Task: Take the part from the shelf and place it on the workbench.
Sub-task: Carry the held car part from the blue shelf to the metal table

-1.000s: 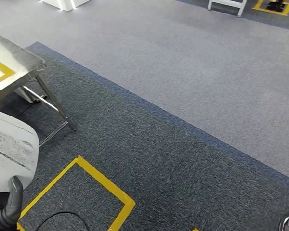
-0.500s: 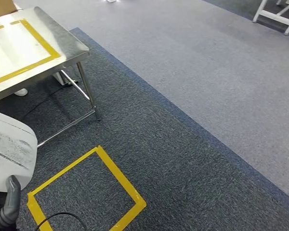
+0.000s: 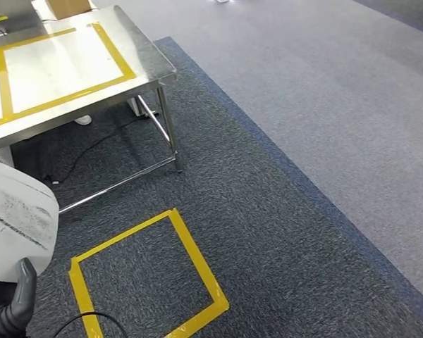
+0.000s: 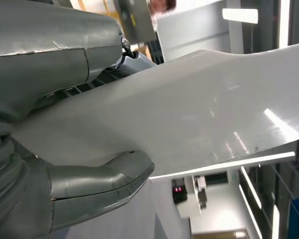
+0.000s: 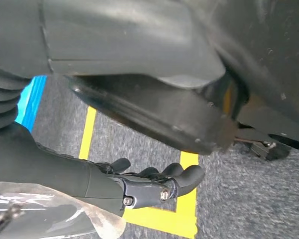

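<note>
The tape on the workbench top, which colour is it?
Yellow tape on the steel workbench; the head view shows it best.

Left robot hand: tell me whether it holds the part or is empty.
Holding. The left robot hand grips the white part between thumb and fingers; the workbench lies ahead.

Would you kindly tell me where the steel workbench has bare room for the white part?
The shiny steel workbench is bare inside its yellow tape rectangle. Beyond the bench at the far left is a dark object. The left hand holds the white sheet part.
</note>
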Available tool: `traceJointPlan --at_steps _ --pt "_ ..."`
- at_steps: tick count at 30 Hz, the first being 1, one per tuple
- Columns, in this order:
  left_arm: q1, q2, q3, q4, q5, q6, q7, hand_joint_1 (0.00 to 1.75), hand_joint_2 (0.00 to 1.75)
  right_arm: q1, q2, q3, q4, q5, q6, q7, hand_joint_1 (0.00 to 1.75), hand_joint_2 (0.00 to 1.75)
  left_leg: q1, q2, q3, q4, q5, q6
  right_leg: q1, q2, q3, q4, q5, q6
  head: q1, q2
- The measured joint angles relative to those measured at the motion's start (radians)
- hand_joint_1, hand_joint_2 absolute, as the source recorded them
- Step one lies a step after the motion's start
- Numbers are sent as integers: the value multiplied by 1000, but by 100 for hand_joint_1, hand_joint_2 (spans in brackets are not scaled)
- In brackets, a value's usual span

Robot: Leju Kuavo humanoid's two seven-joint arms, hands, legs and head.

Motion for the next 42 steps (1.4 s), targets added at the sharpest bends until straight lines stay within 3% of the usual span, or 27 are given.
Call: traceJointPlan --at_steps 2,3,4,5,7,9,10,12,14,16,17,18,19,21,23,25,27,29,31,33,34,35,37,38,40,42 --pt "-1 1 0 0 -2 2 1 175 175 3 0 0 0 -1 0 0 0 175 3 35 -63 126 -52 -7 3 -33 5 0 -6 -4 -2 0" --pt "-1 2 0 0 -2 3 1 175 175 3 0 0 0 -1 1 0 0 175 4 41 -80 158 -56 -8 4 -49 8 0 -10 -4 -3 0" --pt "0 2 0 0 -3 4 1 175 175 3 0 0 1 -1 1 0 0 175 5 44 -79 153 -39 -9 4 -64 12 0 -13 -4 -3 0" --pt "0 3 0 0 -4 4 2 175 175 2 0 0 1 -1 2 0 0 175 4 50 -58 109 -7 -6 5 -78 17 0 -17 -2 -3 0" --pt "-2 4 0 0 -6 5 3 175 175 1 0 0 1 -2 3 0 0 175 -3 91 10 -27 57 6 8 -101 27 0 -26 3 -3 0" --pt "-4 4 -1 0 -9 5 5 175 175 0 0 0 1 -2 8 0 0 175 -13 124 47 -103 73 23 13 -122 32 -1 -36 14 -2 0" --pt "-4 4 -1 0 -10 6 6 175 175 0 0 0 1 -3 13 1 0 175 -17 122 49 -108 66 30 14 -132 34 -3 -40 20 -2 0" --pt "-2 5 -2 0 -11 9 7 175 175 -4 0 0 0 -6 24 4 0 175 -13 96 52 -116 68 42 14 -144 50 -7 -48 31 -3 0" --pt "-4 7 -3 0 -11 11 9 175 175 -7 0 0 0 -7 32 7 0 175 -6 73 59 -127 74 52 13 -99 39 35 -76 41 3 0" --pt "-6 7 -6 1 -10 12 11 175 175 -6 0 -1 0 -8 35 8 0 175 -2 51 60 -131 75 59 10 -38 -27 155 -131 46 10 0" --pt "-7 7 -7 1 -10 12 11 175 175 -6 0 -1 0 -9 35 6 0 175 -1 38 60 -130 74 60 9 -26 -65 221 -153 48 12 0" --pt "-7 7 -7 2 -10 13 12 175 175 -7 0 -1 0 -9 35 5 0 175 -2 25 61 -130 73 61 10 -22 -93 262 -157 49 13 0" --pt "-7 8 -8 2 -9 13 12 175 175 -9 -1 -2 0 -9 35 5 0 175 -2 11 63 -129 71 61 10 -20 -104 268 -139 50 13 0" --pt "-7 9 -11 3 -7 14 12 175 175 -11 -1 -2 0 -8 34 7 0 175 -1 -20 70 -128 67 57 8 -5 -74 170 -55 48 14 0" --pt "-8 9 -14 3 -4 14 12 175 175 -7 -1 -2 1 -7 33 9 0 175 0 -48 69 -122 62 48 2 43 -28 50 -2 43 14 0" --pt "-9 10 -16 3 -2 15 12 175 175 -4 -1 -2 2 -6 33 10 0 175 2 -71 61 -119 63 36 1 70 -5 7 -3 35 13 0" --pt "-8 10 -17 3 -1 15 12 175 175 -5 -1 -2 1 -6 33 10 0 175 6 -87 54 -118 65 24 2 50 3 0 -3 25 13 0" --pt "-9 11 -17 3 -3 17 10 175 175 -6 0 -3 1 -6 34 10 0 175 4 -47 38 -85 45 15 -1 23 12 -9 -3 13 8 0" --pt "-13 12 -18 3 -4 20 8 175 175 -4 0 -3 1 -6 36 10 0 175 2 18 -14 23 -5 6 -1 -7 21 -14 -7 4 3 0" --pt "-14 12 -20 4 -6 22 5 175 175 0 -1 -3 1 -6 34 10 0 175 5 41 -78 145 -47 1 1 -37 27 -14 -13 0 3 0" --pt "-14 12 -20 4 -6 23 3 175 175 1 -1 -3 2 -5 29 10 0 175 6 43 -92 168 -43 0 2 -47 30 -14 -16 1 3 0" --pt "-13 12 -20 5 -6 24 0 175 175 1 -2 -4 2 -3 22 10 0 175 7 44 -86 153 -21 0 2 -56 34 -14 -20 2 3 0" --pt "-13 12 -20 5 -4 27 -5 175 175 0 -2 -4 2 -2 4 10 0 175 8 49 -26 33 53 4 1 -66 41 -14 -28 8 3 0" --pt "-13 12 -20 5 -4 28 -7 175 175 -1 -2 -4 1 -3 -4 10 0 175 6 54 7 -31 73 7 3 -69 43 -13 -34 13 2 0" --pt "-11 12 -21 5 -4 30 -10 175 175 -2 -1 -4 1 -6 -13 10 0 175 2 62 41 -100 73 18 7 -72 46 -12 -40 26 3 0" --pt "-8 12 -20 5 -4 32 -13 175 175 -3 -1 -4 1 -8 -14 11 0 175 1 59 43 -110 58 35 9 -74 57 -7 -36 42 6 0"
